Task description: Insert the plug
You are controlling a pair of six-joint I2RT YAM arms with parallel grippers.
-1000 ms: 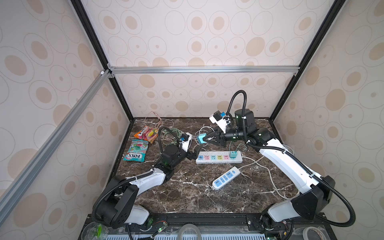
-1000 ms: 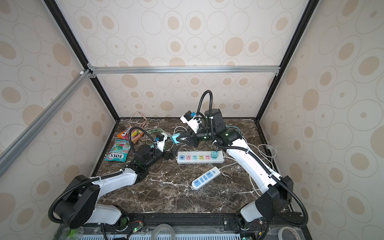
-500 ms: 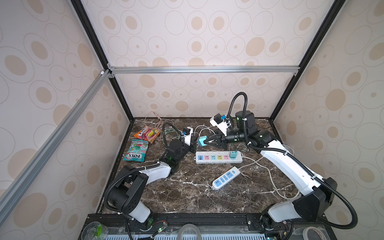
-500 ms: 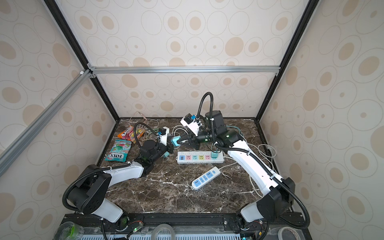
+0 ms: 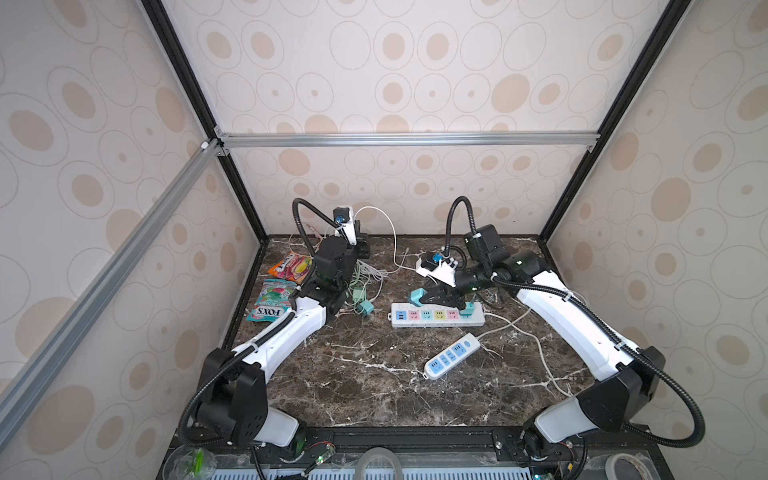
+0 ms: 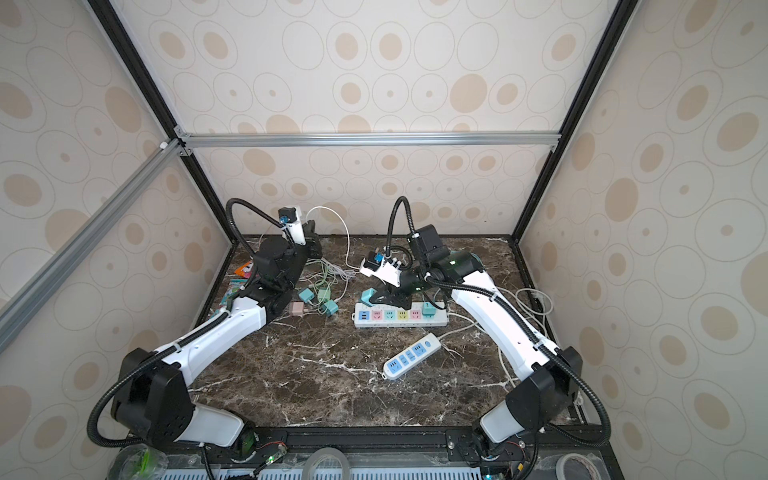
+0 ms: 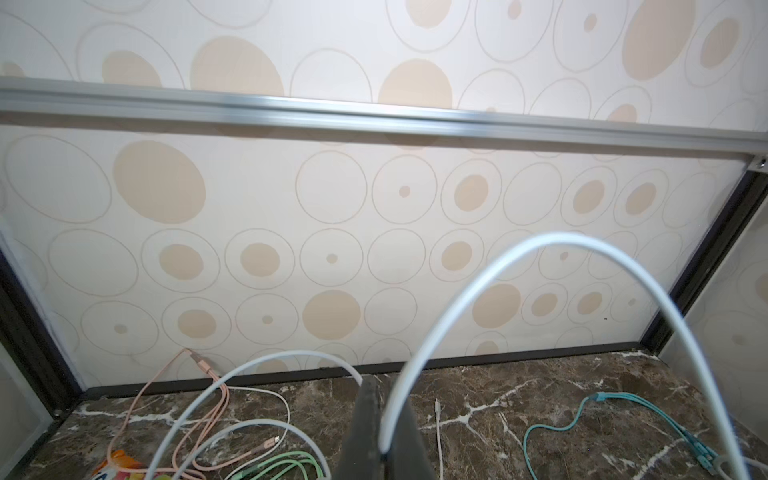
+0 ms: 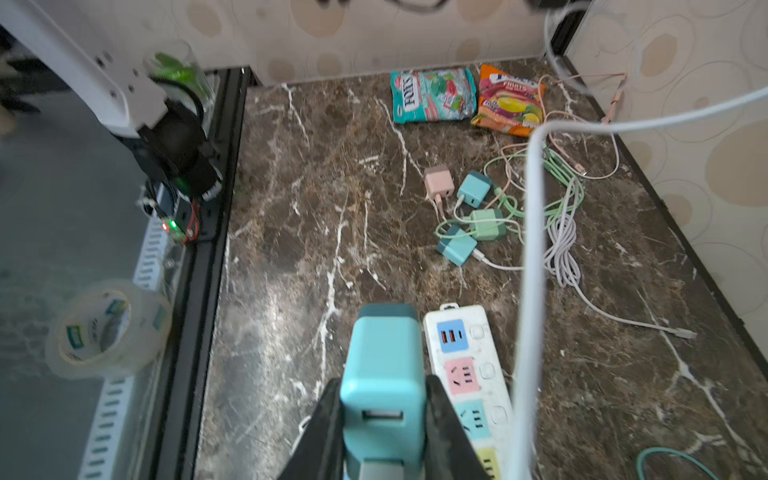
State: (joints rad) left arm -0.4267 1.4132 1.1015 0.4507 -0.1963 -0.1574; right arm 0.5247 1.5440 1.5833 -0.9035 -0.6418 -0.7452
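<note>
Our teal plug [image 8: 382, 374] is clamped between the two fingers of the right tool [image 8: 382, 399], with its USB port facing the wrist camera. In both top views it hangs right at the 9 o'clock end of the long power strip [image 5: 436, 323], which lies 9-to-3 across the back half of the table [image 5: 353, 395]. We honestly can't tell if the plug is touching the strip or just next to it. Another teal charger [image 5: 467, 309] is already sitting in the strip's 3 o'clock end.

Over at 11 o'clock, the left tool [image 7: 378, 419] is raised near the back wall and pinched tight on a white cable [image 7: 540, 241], which arcs up out of its fingers and loops over toward the right arm.

Other stuff:
- A smaller power strip [image 5: 451, 357] lies at an angle, about 5 o'clock from the long one.
- A pile of spare chargers [image 8: 473, 189] and tangled cords sits at 10 o'clock from the table's middle.
- Two candy bags [image 8: 434, 95] are further out at 10 o'clock, against the left wall.
</note>
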